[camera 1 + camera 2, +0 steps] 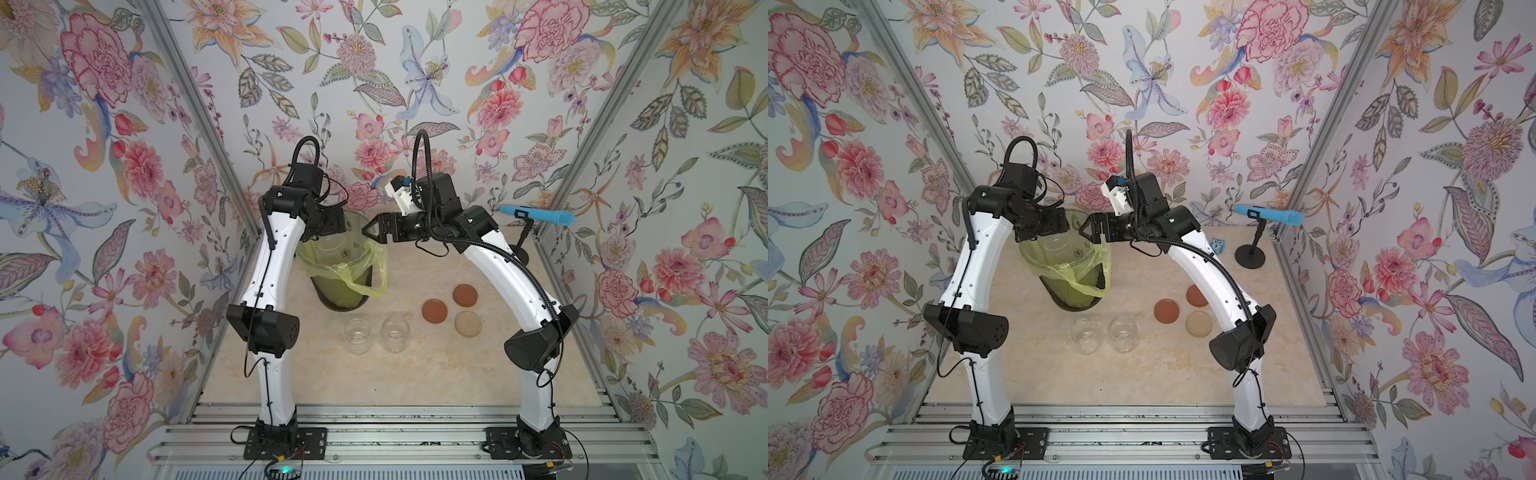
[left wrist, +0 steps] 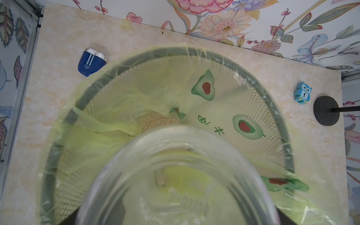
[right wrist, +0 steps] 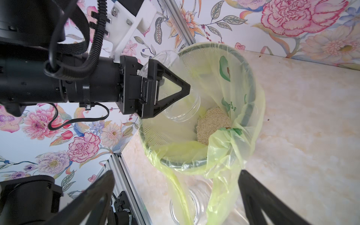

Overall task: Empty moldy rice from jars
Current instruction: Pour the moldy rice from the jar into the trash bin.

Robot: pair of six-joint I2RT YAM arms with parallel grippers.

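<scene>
Two empty jars [image 1: 356, 334] [image 1: 395, 332] stand on the table [image 1: 415, 374], near side of the bin [image 1: 336, 293]; the left jaws pinch a third jar [image 3: 185, 109] tipped over it, rice [image 3: 212, 124] lying inside; the right jaws spread wide, empty.

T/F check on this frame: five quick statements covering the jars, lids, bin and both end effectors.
1. The left end effector holds a clear glass jar tipped over the green mesh bin with a yellow-green liner. True.
2. The right end effector is shut on a lid. False: it is open and empty, beside the bin.
3. There is off-white rice in the bin. True.
4. The two clear glass jars on the beige marbled table are lidded and full. False: both stand open and look empty.
5. Two reddish-brown round lids and one beige round lid lie on the table. True.
</scene>
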